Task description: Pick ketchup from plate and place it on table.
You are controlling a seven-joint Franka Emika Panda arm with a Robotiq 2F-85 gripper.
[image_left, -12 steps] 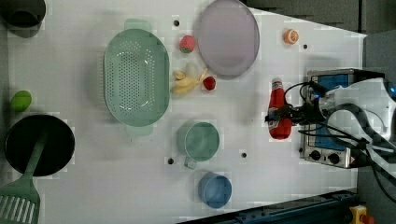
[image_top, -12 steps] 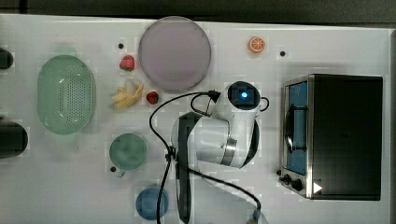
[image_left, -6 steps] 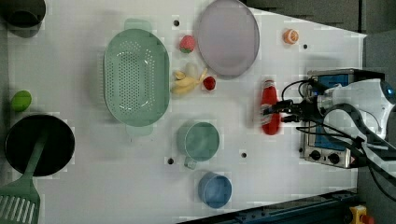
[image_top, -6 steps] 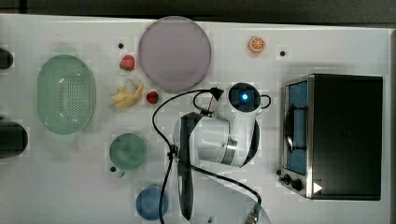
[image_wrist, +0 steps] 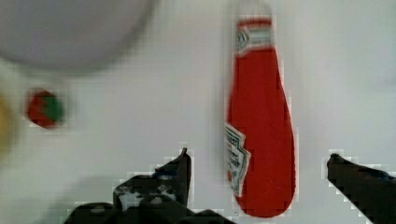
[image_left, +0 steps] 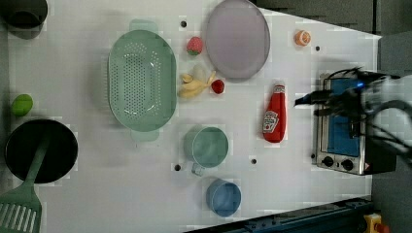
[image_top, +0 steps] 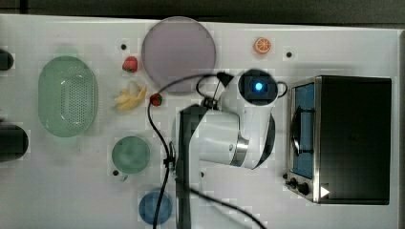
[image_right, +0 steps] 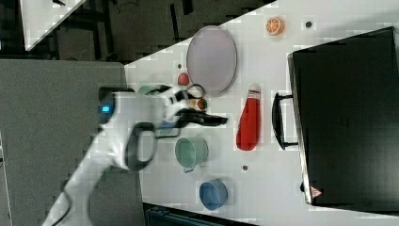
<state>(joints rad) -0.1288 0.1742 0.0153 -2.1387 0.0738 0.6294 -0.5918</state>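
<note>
- The ketchup (image_left: pixel 274 114) lies flat on the white tabletop (image_left: pixel 291 194), off the plate (image_left: pixel 237 38); in the left view it rests between the plate and the toaster oven (image_left: pixel 342 128), with its cap toward the plate.
- In the right view the ketchup (image_right: pixel 249 123) lies just beside the oven's door handle, apart from it.
- The gripper (image_wrist: pixel 256 161) hangs above the bottle's base end with its fingers (image_wrist: pixel 180 175) spread wide, one on either side of the bottle and neither touching it; nothing is held.
- In the left view the gripper (image_left: pixel 311 99) sits to the right of the bottle, in front of the oven.
- The plate (image_top: pixel 178 53) is bare and lies at the top view's upper centre.
- A strawberry (image_left: pixel 195 45) lies beside the plate on the left view's left; a small red-and-green fruit (image_left: pixel 217 86) and a banana (image_left: pixel 194 86) lie just below it.
- A green perforated basket (image_left: pixel 142 80) stands further to the left view's left.
- A green cup (image_left: pixel 208 146) and a blue cup (image_left: pixel 224 197) stand below the banana in the left view.
- An orange slice (image_left: pixel 302 37) lies to the left view's right of the plate.
</note>
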